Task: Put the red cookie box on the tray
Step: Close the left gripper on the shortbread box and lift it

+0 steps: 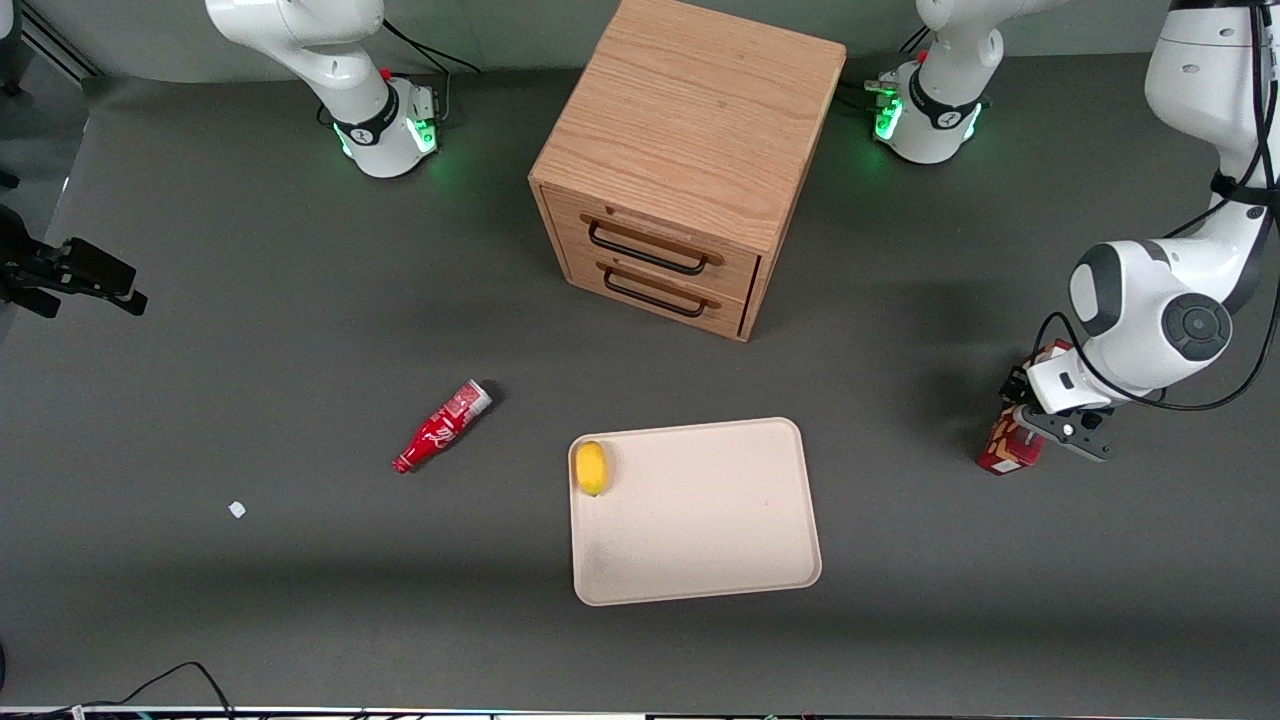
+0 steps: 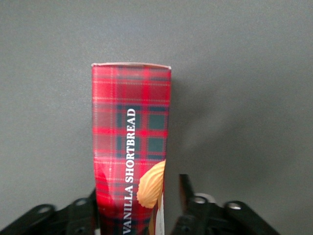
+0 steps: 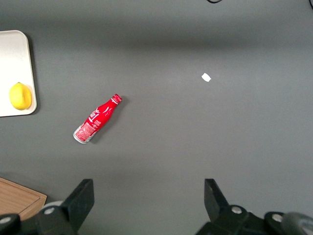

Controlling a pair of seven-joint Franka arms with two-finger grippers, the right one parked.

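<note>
The red cookie box (image 1: 1003,449) (image 2: 131,142), a slim tartan carton reading "VANILLA SHORTBREAD", rests on the dark table toward the working arm's end. My left gripper (image 1: 1045,425) (image 2: 139,198) is down over it and open. Its fingers straddle the carton: one finger lies against a long side, while the other finger (image 2: 185,188) stands a small gap off the opposite long side. The cream tray (image 1: 700,540) (image 3: 14,58) lies flat near the middle of the table, well apart from the box, nearer the front camera than the cabinet.
A yellow lemon (image 1: 591,467) (image 3: 20,96) sits in a corner of the tray. A red soda bottle (image 1: 442,426) (image 3: 97,119) lies toward the parked arm's end, with a small white scrap (image 1: 237,509) past it. A wooden two-drawer cabinet (image 1: 690,150) stands farther back.
</note>
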